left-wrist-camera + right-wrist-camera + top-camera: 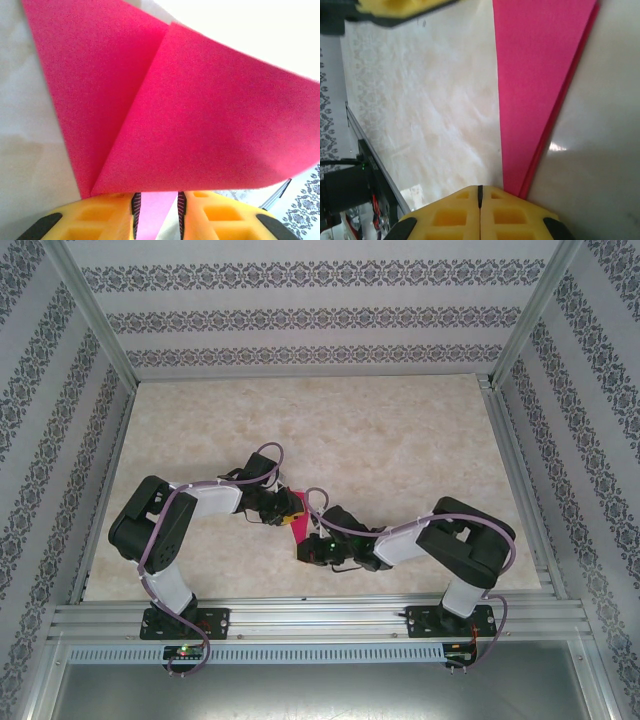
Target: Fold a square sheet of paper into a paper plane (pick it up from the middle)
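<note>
The square sheet of paper (297, 527) is magenta-pink and partly folded, lying on the table between my two grippers. In the left wrist view one flap of the paper (200, 125) is raised and curls over my left gripper (156, 196). Its jaws stand a little apart, with the flap's paler underside showing in the gap. From above, the left gripper (285, 506) sits at the paper's far edge. My right gripper (480, 188) is shut with nothing between its jaws, and the paper's narrow folded end (535, 75) tapers to a point beside its right finger. From above, the right gripper (305, 553) is at the near end.
The pale marbled table top (400, 440) stretches away behind the arms. An aluminium rail (320, 618) runs along the near edge, and frame posts and patterned walls (300, 320) close in the sides and back. A yellow finger (395, 6) of the left gripper shows in the right wrist view.
</note>
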